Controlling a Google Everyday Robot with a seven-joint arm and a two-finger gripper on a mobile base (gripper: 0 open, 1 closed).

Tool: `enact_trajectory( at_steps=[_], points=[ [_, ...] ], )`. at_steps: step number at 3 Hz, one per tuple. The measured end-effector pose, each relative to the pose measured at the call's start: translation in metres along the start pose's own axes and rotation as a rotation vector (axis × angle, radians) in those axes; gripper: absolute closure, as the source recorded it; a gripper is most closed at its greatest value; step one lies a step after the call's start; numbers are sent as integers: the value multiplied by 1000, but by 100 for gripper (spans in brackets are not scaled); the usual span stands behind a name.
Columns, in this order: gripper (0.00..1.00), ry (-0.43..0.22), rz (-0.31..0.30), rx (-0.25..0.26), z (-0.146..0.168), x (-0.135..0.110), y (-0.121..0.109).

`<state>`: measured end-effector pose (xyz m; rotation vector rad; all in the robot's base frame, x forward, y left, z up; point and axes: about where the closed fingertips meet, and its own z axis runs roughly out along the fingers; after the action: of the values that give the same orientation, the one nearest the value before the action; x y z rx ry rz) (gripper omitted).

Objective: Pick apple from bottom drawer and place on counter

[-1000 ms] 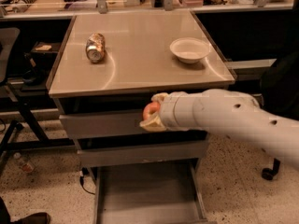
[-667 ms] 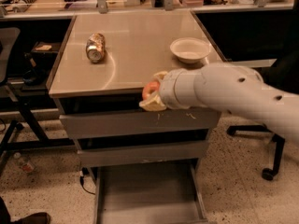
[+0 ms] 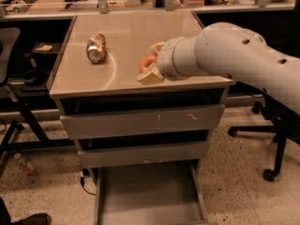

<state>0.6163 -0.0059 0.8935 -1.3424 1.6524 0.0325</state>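
Observation:
My gripper (image 3: pixel 148 63) reaches in from the right on a thick white arm and is shut on the apple (image 3: pixel 146 61), a small red-orange fruit showing between the pale fingers. It holds the apple just above the front middle part of the counter (image 3: pixel 126 36), near its front edge. The bottom drawer (image 3: pixel 149 196) stands pulled open below, its grey floor bare. The two upper drawers are closed.
A crushed metal can (image 3: pixel 96 48) lies on the counter's left part. The white arm hides the counter's right side. A black office chair base (image 3: pixel 268 139) stands at the right, and a dark frame (image 3: pixel 21 111) at the left.
The gripper has risen with the apple from in front of the top drawer to above the counter's front edge and moved inward over it. The arm now hides the white bowl.

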Motion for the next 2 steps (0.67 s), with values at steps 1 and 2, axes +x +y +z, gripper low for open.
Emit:
enact_trajectory(
  at_steps=[1, 2],
  points=[
    [100, -23, 3, -46, 21, -6, -19],
    [100, -47, 17, -86, 45, -16, -48]
  ],
)
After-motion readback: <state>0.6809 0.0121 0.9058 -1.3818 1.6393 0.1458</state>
